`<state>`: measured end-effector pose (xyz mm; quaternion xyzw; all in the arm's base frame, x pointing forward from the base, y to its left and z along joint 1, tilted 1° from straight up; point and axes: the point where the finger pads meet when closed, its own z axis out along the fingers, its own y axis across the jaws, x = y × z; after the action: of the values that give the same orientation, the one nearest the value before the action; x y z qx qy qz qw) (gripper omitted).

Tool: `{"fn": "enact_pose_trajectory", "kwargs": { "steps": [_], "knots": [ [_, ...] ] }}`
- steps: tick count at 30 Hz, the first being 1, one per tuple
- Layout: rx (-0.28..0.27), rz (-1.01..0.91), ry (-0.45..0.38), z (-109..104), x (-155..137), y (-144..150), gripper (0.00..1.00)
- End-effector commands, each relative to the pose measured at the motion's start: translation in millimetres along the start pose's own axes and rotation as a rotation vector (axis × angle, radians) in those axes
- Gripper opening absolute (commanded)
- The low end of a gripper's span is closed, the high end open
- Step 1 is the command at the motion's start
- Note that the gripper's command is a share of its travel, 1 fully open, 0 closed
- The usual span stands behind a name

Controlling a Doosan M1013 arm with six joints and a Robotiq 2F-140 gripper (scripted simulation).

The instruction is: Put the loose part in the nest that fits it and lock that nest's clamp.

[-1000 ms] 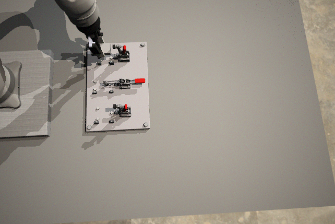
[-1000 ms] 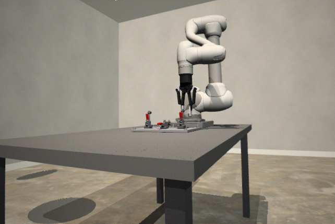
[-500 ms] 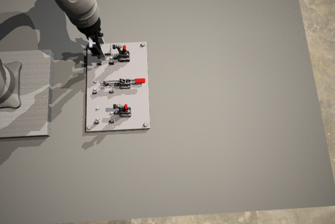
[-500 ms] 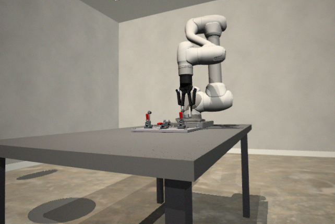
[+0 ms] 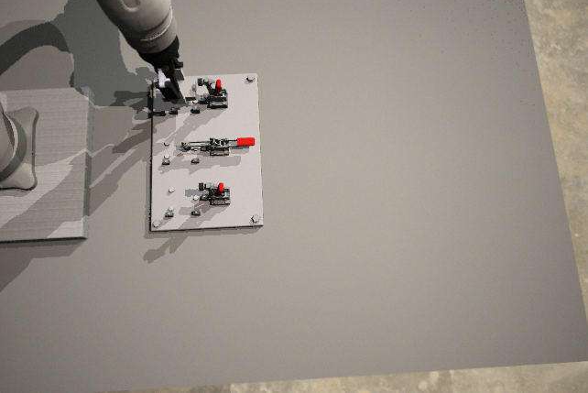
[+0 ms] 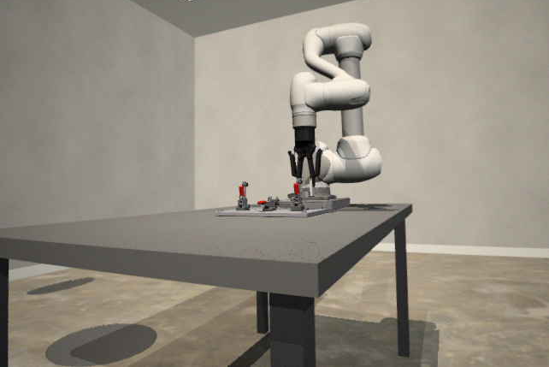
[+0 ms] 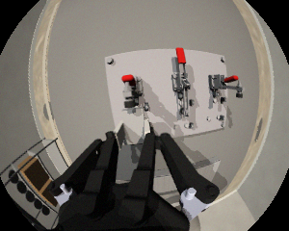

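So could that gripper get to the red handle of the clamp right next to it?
Probably yes, but not yet: the gripper is shut on the part, so its fingers are busy. The upright red handle stands close by, with the clamp's raised bar between them.

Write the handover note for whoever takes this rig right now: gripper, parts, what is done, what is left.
Gripper: shut on the small pale flat part, held over the fixture corner nearest the arm's base.
Light grey rectangular fixture plate: three red-handled toggle clamps. End clamp by the gripper and far end clamp have handles upright; middle clamp has its handle laid flat.
Done: part picked up.
Left: seat it on the matching nest's pads against stop and side blocks, release, lock that clamp.
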<state>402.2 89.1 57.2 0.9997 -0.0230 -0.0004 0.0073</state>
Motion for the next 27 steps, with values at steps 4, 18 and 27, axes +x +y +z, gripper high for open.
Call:
{"fn": "enact_pose_trajectory", "kwargs": {
  "steps": [4, 18, 27],
  "knots": [
    [0.000, 0.000, 0.000, 9.5, 0.5, 0.0, 0.10],
    [0.000, 0.000, 0.000, 26.6, 1.5, 0.0, 0.10],
    [0.000, 0.000, 0.000, 31.9, 1.8, 0.0, 0.10]
  ]
}}
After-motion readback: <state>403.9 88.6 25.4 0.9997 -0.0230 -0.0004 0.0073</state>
